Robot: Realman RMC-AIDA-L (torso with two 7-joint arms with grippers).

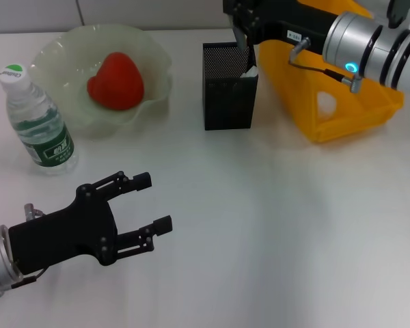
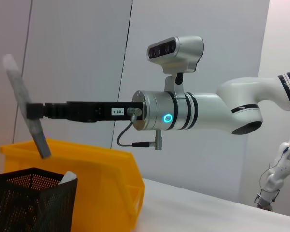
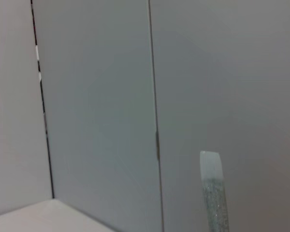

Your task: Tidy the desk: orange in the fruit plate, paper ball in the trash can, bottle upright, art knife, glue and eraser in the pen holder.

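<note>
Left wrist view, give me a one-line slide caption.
Right pincer holds a grey stick-shaped item tilted above the black mesh pen holder, yellow bin behind.

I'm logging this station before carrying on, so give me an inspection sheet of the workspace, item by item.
Surface: white table, bare in front.
Job's things: bottle upright; red fruit in the fruit plate; mesh pen holder with a white item inside; yellow bin beside it.
Clutter: nothing seen.
Grippers: right gripper holds a glittery stick, tilted, above the pen holder; left gripper open, low over the table.
Cables: short loop at the right wrist.
Surroundings: grey wall panels.
</note>
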